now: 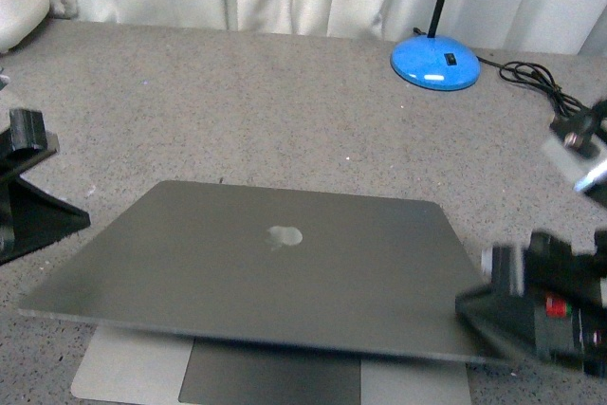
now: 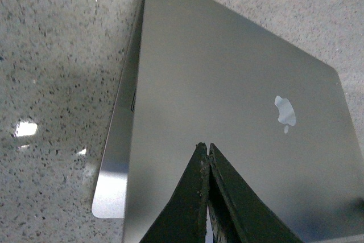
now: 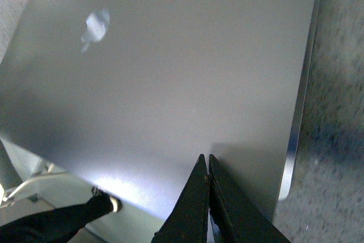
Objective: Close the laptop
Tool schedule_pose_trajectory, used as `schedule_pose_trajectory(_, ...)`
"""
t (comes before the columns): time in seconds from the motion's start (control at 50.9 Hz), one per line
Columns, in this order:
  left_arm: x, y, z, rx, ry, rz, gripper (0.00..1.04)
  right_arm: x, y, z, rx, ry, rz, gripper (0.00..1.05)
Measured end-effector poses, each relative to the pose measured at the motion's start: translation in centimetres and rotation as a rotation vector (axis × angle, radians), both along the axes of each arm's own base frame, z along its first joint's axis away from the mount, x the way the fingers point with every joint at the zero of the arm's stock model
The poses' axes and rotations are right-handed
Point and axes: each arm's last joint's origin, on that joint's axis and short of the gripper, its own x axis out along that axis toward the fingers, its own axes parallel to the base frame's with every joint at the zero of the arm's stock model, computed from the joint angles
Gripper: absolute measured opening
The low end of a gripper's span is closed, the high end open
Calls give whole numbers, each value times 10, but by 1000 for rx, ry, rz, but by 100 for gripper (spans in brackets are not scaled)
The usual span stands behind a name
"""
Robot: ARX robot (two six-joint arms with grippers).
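Table [image 1: 237, 92], grey and speckled, is lying under both claws and carrying everything. Laptop [image 1: 266, 272] is sitting on it between your two claws. Its lid is tilting low over the base and leaving a narrow gap where the trackpad [image 1: 275, 381] is showing.

Your right claw [image 3: 205, 160] is pointing onto the lid close to its right edge. Its fingers are pressing together and gripping nothing; in the front view it is blurring, so you cannot tell whether the tips are touching the metal. Your left claw [image 2: 205, 149] is facing the lid from the opposite side, likewise clenched and empty.

Lamp base [image 1: 435, 63], bright blue, is standing well beyond the right claw, past the laptop's far edge. Cable [image 1: 536, 78] is curling just beside that base. Logo [image 1: 285, 235] is shining pale midway between your claws.
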Motion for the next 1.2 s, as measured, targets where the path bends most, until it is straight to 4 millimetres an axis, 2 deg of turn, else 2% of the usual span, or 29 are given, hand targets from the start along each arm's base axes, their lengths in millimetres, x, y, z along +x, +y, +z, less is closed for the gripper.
schedule_pose_trajectory(0.138, -12, -3, -12, -3, 44, 6, 4, -21, -1, -16, -41, 105, -10, 1)
schedule_pose_trajectory(0.295, -12, 2, -11, 13, 26, 45, 4, -23, -3, -16, -83, 16, -48, 1)
schedule_pose_trajectory(0.393, -7, 10, 0, 30, -82, 115, 4, -17, -5, -1, -142, -185, -84, 1)
schedule_pose_trajectory(0.57, -5, 28, 31, 135, -390, 277, 4, -15, -12, 37, -214, -537, -134, 1)
schedule_pose_trajectory(0.747, -26, 43, 39, 275, -483, 381, 4, -33, -27, 55, -311, -755, -189, 1)
schedule_pose_trajectory(0.865, -52, 52, 46, 385, -586, 439, 4, -61, -42, 59, -402, -908, -231, 1)
schedule_pose_trajectory(1.101, -89, 52, 50, 391, -675, 451, 4, -90, -58, 66, -416, -1010, -289, 1)
schedule_pose_trajectory(1.199, -96, 51, 48, 369, -707, 441, 17, -95, -61, 66, -445, -1107, -373, 1)
